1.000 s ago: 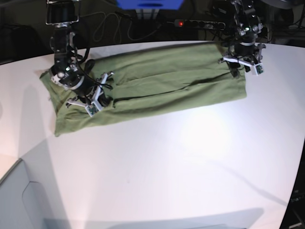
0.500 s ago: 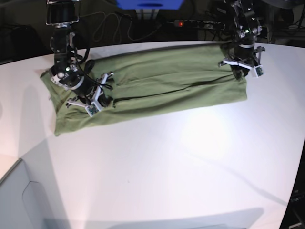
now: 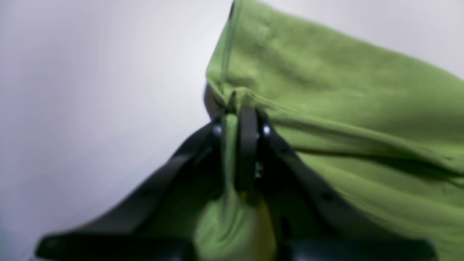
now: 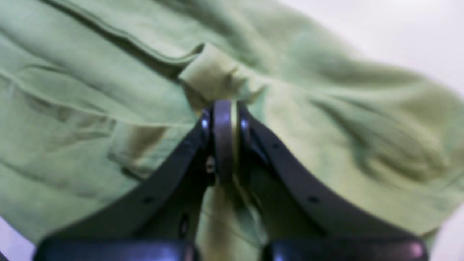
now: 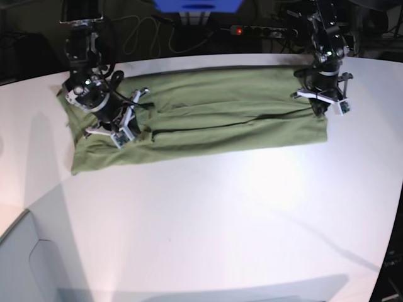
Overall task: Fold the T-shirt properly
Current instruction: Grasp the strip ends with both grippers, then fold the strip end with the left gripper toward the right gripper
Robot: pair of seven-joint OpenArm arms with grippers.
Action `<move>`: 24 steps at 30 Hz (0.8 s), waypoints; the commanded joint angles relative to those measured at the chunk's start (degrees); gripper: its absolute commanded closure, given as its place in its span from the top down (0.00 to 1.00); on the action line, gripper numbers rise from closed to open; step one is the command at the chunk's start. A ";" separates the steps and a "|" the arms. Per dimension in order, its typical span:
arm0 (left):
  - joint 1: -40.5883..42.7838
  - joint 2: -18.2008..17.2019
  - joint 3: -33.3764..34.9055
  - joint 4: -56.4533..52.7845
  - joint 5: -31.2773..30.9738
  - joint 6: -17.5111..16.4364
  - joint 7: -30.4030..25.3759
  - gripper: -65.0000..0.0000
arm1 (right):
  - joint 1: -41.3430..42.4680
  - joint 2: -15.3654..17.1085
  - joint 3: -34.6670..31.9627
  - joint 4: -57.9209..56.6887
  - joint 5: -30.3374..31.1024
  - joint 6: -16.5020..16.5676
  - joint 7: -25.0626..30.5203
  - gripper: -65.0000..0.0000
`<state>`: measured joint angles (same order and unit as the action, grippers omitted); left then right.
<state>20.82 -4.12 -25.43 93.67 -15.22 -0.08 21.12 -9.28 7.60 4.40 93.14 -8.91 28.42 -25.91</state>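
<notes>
The olive-green T-shirt (image 5: pixel 208 116) lies as a long, partly folded band across the far half of the white table (image 5: pixel 220 214). At its right end, in the base view, my left gripper (image 5: pixel 320 106) holds the cloth above the table. The left wrist view shows that gripper (image 3: pixel 241 119) shut, with a fold of the T-shirt (image 3: pixel 326 90) at the shirt's edge pinched between the jaws. At the shirt's left end, my right gripper (image 5: pixel 126 129) presses into the fabric. In the right wrist view it (image 4: pixel 223 116) is shut on a raised tuck of the T-shirt (image 4: pixel 90 90).
A power strip with a red light (image 5: pixel 238 29), cables and a blue object (image 5: pixel 198 5) sit behind the table's far edge. A grey surface (image 5: pixel 25 264) lies off the table's near-left corner. The table's right edge (image 5: pixel 393 207) runs well away from my left arm.
My left gripper has closed on the cloth at the shirt's right end. The right arm shifted slightly toward the back, still gripping, and the shirt's band moved a little with it.
</notes>
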 commanded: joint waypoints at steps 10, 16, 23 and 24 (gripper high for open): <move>0.68 -0.32 6.40 13.37 -0.12 0.56 -1.48 0.00 | -5.27 0.10 6.98 14.86 1.13 0.37 1.52 0.00; 0.41 -0.23 17.21 15.83 -0.12 0.65 -1.48 0.00 | -7.29 0.10 11.11 16.00 1.13 0.37 1.43 0.00; -3.72 0.03 32.16 12.49 2.26 2.14 -1.48 0.00 | -8.35 0.10 13.93 16.18 1.13 0.37 1.43 0.00; -4.69 0.65 34.18 11.52 3.58 3.90 -1.48 0.00 | -8.79 0.10 14.19 16.18 1.13 0.37 1.43 0.00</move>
<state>16.43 -3.86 8.93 104.12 -11.33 4.19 21.26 -18.00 7.31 18.44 108.29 -8.56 28.42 -25.69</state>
